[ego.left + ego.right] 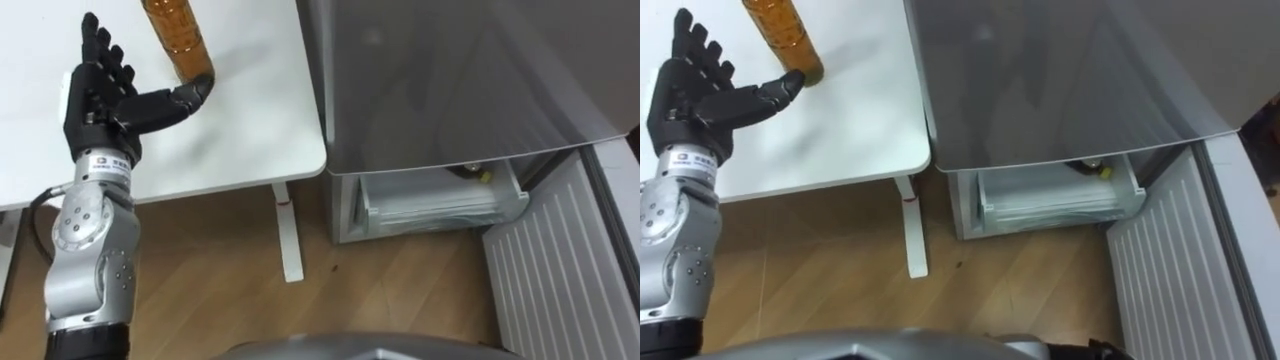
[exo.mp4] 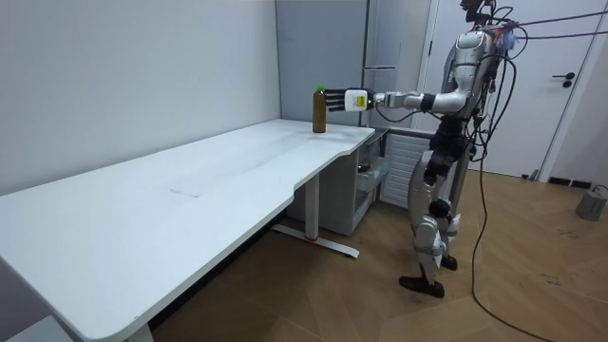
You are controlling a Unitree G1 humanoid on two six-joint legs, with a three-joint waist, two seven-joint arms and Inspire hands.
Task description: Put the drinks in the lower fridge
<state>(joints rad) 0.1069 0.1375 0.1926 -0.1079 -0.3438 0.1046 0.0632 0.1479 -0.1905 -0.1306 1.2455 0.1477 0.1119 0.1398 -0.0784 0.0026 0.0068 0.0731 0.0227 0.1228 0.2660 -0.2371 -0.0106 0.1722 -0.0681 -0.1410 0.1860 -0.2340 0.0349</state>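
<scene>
Black left hand (image 1: 100, 95), fingers spread and holding nothing, hovers beside the tall amber plastic bottle (image 1: 180, 35), probably smooth and heavy, best grasped at mid-body.

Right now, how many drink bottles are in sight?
2. One amber bottle stands on the white table, by the left hand. A second bottle, mostly hidden, seems to lie in the open lower fridge drawer. More may be hidden there.

The bottle (image 1: 178, 38) stands on the tabletop (image 1: 250, 120) near its right edge, the left robot hand (image 1: 100, 95) just left of it, and the fridge (image 1: 450, 80) stands right of the tabletop, its lower drawer (image 1: 440, 205) pulled out in front.
</scene>
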